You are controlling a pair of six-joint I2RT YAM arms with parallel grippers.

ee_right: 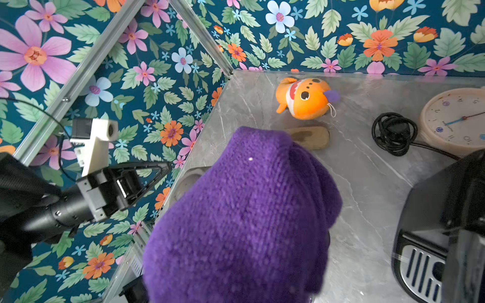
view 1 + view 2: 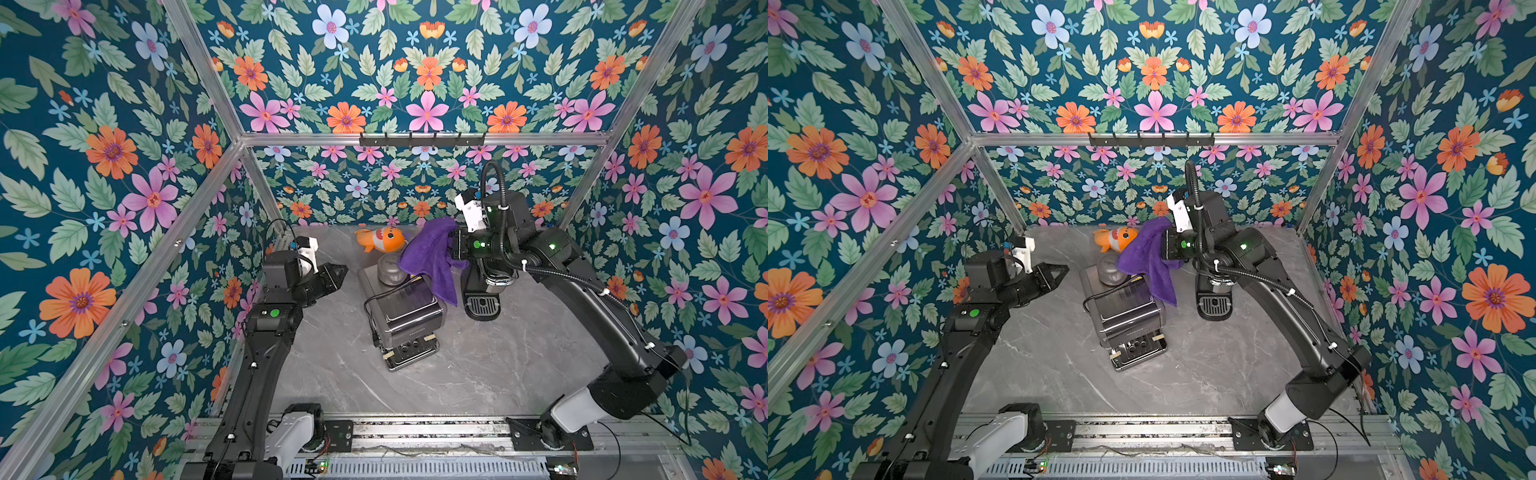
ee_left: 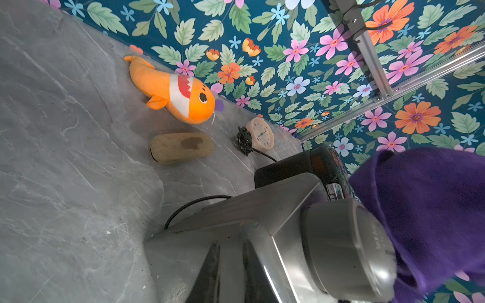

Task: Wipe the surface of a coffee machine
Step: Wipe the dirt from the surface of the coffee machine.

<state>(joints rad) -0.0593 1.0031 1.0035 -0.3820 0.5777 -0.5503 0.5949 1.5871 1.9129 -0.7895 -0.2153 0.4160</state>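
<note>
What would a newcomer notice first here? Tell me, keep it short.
The purple cloth, bunched in the shut right pincer, hangs over the grey coffee machine at mid-table. Behind them an orange fish plush lies by the back wall, and loud floral wallpaper covers the walls.

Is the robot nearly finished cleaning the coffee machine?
Not yet. Done: the purple cloth is off the table, clamped in the right gripper. In hand: the cloth hangs over the far end of the silver coffee machine; I cannot tell whether it touches. Left: probably most of the wiping, since nothing shows a wiped patch. The left gripper is shut and empty, beside the machine.
</note>
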